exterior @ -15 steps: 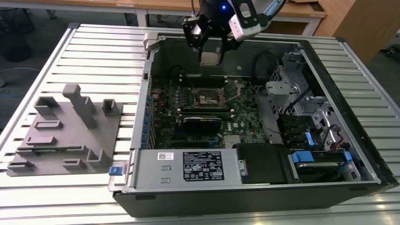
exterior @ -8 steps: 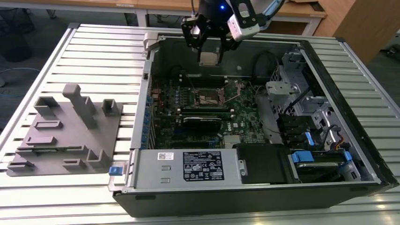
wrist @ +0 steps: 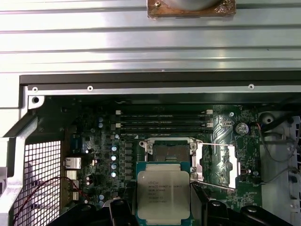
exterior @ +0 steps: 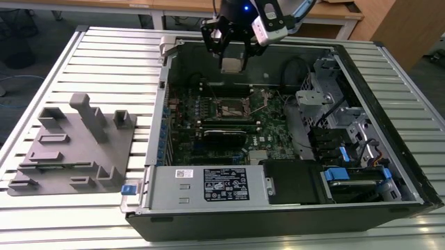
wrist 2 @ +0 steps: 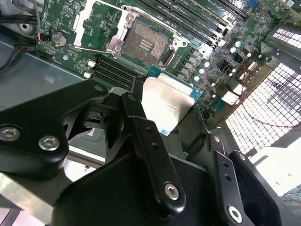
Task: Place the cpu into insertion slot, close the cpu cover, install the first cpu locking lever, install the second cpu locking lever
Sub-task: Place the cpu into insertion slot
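1. The claw [wrist 2: 165,113] pinches the cpu [wrist: 163,190] by two sides and holds it tight.
2. The cpu hangs in the air above the green board and touches nothing else.
3. The insertion slot [exterior: 233,108] lies below the claw, apart from it. It is open and bare.
4. The cpu cover [wrist: 216,162] is flipped open, just beside the slot.
5. It all sits inside the open computer case [exterior: 347,156] on the bench [exterior: 104,62].
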Tool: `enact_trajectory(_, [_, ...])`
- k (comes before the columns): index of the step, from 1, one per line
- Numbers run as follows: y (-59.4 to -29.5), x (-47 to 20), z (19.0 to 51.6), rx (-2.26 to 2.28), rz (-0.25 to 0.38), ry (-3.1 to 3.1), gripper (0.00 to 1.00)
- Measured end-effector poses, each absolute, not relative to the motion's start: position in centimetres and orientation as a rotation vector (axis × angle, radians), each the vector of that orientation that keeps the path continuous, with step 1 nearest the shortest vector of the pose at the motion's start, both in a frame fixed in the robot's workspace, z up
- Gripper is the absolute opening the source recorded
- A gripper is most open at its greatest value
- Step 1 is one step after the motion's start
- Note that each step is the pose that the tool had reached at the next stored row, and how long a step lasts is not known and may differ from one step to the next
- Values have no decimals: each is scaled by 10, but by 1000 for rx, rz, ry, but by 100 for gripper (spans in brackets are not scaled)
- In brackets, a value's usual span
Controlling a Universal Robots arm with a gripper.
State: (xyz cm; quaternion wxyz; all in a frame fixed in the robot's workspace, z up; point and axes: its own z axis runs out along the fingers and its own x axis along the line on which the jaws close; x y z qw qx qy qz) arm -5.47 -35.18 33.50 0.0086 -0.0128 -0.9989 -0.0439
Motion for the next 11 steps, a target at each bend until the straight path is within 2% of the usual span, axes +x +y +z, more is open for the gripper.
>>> enact_trajectory(11, [-352, -58, 333, -40, -137, -3121, 54])
